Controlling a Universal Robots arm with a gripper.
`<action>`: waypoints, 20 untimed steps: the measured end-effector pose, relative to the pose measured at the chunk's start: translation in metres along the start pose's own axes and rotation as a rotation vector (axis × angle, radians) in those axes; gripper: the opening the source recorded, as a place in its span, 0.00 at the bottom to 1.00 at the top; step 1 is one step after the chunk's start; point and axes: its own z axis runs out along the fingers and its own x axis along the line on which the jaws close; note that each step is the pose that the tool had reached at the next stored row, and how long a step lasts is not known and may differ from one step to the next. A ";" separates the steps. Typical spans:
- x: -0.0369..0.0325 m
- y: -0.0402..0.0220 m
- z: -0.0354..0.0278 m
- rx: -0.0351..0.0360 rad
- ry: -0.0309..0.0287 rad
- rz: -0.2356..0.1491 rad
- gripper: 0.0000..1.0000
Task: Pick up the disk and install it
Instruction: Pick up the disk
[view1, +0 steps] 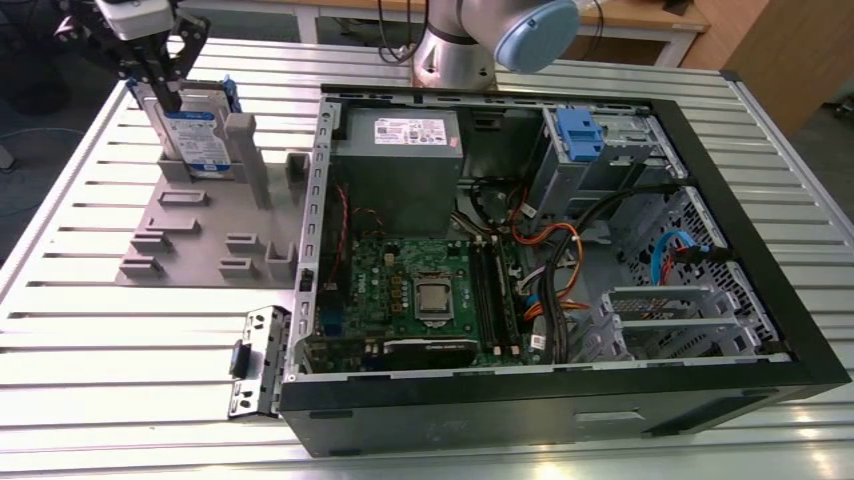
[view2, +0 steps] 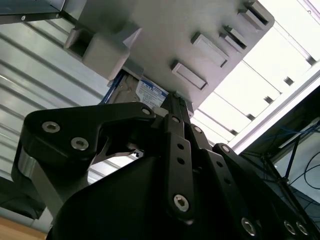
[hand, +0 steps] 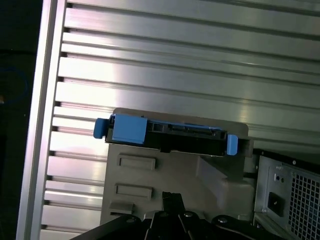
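Note:
The disk (view1: 200, 135), a silver drive with a white-and-blue label in a blue bracket, stands upright on edge in a slot of the grey holder (view1: 200, 235) at the exterior view's far left. My gripper (view1: 171, 100) hangs just above and in front of the disk's upper part, its black fingers drawn together with nothing seen between them. In the first wrist view the disk's top edge (hand: 165, 134) with its blue bracket ends lies apart from the gripper (hand: 170, 196). In the second wrist view the gripper (view2: 176, 97) points at the label corner of the disk (view2: 150, 92).
An open computer case (view1: 747, 300) lies to the exterior view's right of the holder, with a grey power supply box (view1: 398, 150), motherboard (view1: 414, 290) and cables. A blue clip (view1: 578, 130) sits on a drive bay at its far side. The slatted metal table (view1: 120, 340) carries everything.

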 end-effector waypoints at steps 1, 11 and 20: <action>0.0000 0.0000 0.0000 -0.0002 0.0000 -0.006 0.10; 0.0000 0.0000 0.0000 -0.0019 0.0002 -0.063 0.10; 0.0000 0.0000 0.0000 -0.0033 0.0003 -0.111 0.10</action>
